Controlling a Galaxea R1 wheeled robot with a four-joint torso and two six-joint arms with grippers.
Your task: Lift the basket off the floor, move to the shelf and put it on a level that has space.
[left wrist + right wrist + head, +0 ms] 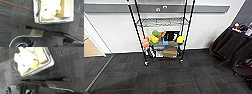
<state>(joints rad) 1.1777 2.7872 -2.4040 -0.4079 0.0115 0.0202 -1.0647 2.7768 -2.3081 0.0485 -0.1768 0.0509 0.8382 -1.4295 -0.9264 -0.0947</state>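
Basket [53,20] just beyond your left wrist, on floor [15,18]; in right wrist view basket sits skewed, corner toward you. Both arms near, left squarer to long side. Finger state: cannot tell, either gripper. Shelf [163,32] ahead, top level [162,22] looks free.

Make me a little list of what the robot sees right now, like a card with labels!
basket: small rectangular speckled woven basket, seen from above in both wrist views
basket contents: white and yellow soft toy beside a tan cardboard piece
under the basket: dark grey carpet floor with thin red lines
shelf: tall black metal-pole rack against the white wall
top wire tier: bare grey wire grid
lower tiers: colourful items and a brown cardboard box
right side: black draped furniture
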